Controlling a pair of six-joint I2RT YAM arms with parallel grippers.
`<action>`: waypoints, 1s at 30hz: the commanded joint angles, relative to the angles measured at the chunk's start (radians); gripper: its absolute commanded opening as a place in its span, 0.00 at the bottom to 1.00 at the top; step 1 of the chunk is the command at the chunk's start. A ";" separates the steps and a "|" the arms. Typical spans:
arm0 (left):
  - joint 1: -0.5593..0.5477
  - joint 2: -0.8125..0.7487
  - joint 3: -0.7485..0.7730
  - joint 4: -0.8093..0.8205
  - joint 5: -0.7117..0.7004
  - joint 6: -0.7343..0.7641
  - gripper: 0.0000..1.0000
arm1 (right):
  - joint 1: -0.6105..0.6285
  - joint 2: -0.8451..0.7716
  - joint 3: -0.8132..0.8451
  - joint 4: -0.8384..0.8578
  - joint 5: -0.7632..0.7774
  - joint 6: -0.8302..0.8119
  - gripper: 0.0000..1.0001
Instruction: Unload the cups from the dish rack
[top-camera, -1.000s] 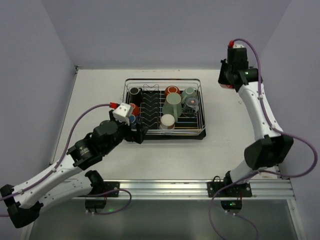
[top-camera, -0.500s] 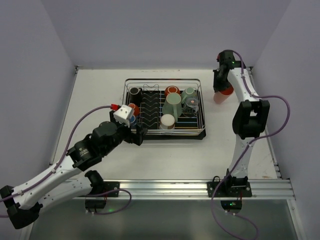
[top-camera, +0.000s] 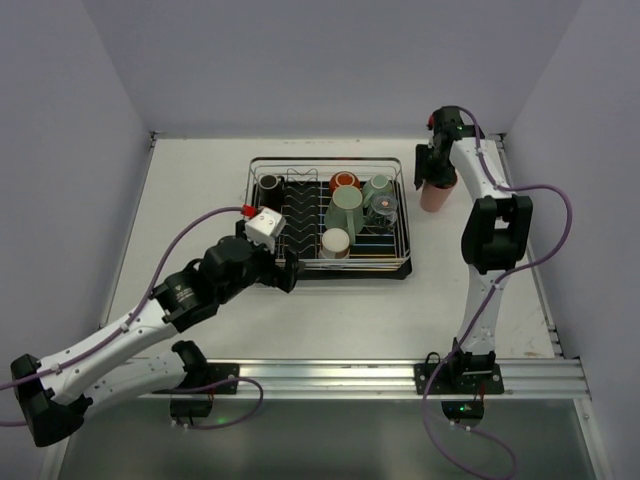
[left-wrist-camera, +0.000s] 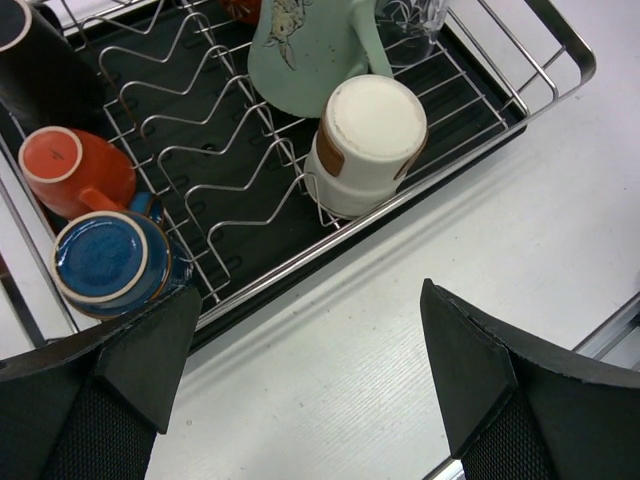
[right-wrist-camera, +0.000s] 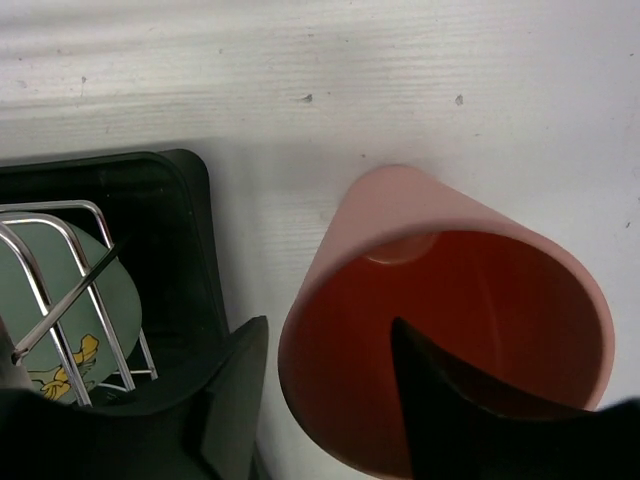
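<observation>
While the right hand (right-wrist-camera: 325, 395) lets go of the pink tumbler (right-wrist-camera: 400, 215) beside the dish rack (top-camera: 406, 222), the left hand (left-wrist-camera: 310, 335) gapes.

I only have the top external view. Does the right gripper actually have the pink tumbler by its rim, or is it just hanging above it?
Observer: In the right wrist view, the right gripper straddles the wall of the pink tumbler, with one finger inside and one outside.
Operator: Anything inside it?
Observer: No. Its mouth faces the wrist camera and the red interior is empty.
Operator: What is the left gripper hiding from me at the near-left corner of the dish rack?
Observer: In the left wrist view, a blue cup sits upside down there, right beside an orange cup.
</observation>
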 joint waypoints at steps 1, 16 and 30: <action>-0.005 0.052 0.083 0.023 0.066 -0.006 1.00 | 0.001 -0.069 0.027 -0.011 0.008 -0.038 0.58; -0.072 0.466 0.301 0.177 -0.072 0.005 1.00 | 0.049 -0.855 -0.665 0.489 -0.176 0.196 0.75; -0.069 0.744 0.442 0.198 -0.122 -0.004 1.00 | 0.095 -1.245 -1.105 0.664 -0.310 0.285 0.75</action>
